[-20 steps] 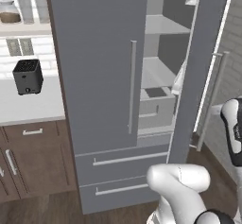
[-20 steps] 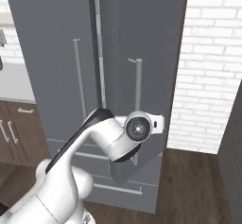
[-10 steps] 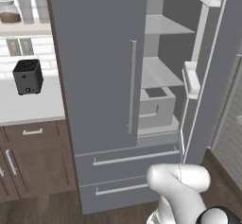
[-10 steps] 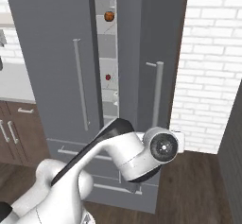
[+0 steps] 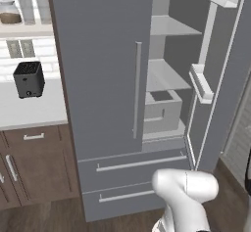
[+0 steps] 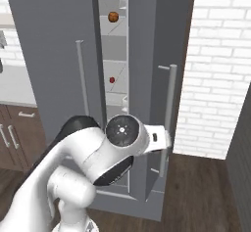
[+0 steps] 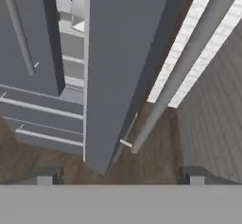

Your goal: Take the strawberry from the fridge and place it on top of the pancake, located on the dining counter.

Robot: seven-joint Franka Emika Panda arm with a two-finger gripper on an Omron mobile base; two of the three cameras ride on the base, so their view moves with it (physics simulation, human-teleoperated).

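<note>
The fridge point(image 5: 108, 79) is being shown with its right door point(image 6: 164, 79) swung partly open; the strawberry point(image 6: 112, 80) is lying on a middle shelf, seen through the gap; an orange-brown ball point(image 6: 113, 16) is sitting on a higher shelf; the gripper point(image 7: 118, 173) is being held with fingers wide apart, just off the door's long handle point(image 7: 189, 62), gripping nothing; a black toaster point(image 5: 28, 79) is standing on the counter point(image 5: 29, 111) left of the fridge.

Kitchen: fridge point(image 5: 112, 79), toaster point(image 5: 28, 79), brown cabinets point(image 5: 34, 162).
</note>
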